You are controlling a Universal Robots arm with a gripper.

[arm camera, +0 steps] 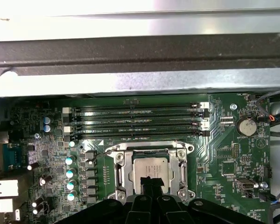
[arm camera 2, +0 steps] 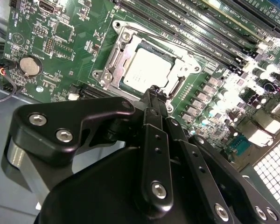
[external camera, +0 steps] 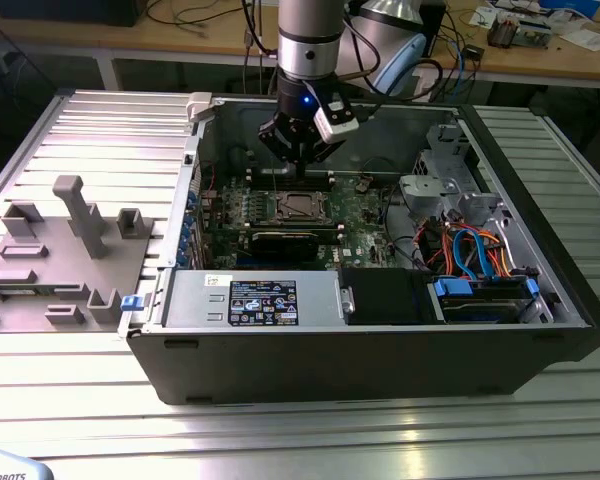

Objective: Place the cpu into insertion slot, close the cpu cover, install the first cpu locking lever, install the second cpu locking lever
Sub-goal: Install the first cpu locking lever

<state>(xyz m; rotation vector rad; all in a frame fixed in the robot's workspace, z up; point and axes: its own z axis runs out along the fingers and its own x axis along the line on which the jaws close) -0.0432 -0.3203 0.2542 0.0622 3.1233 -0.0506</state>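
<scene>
Open computer case on slatted table, gripper fingers pressed together, empty, above chip already seated in socket, cover down; lever locking step likely underway.

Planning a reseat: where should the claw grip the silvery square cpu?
Silvery-grey square cpu: probably by two opposite edges, coming straight down from above. It lies flat in the socket with the silver metal frame close round it, so no side approach looks open.
</scene>
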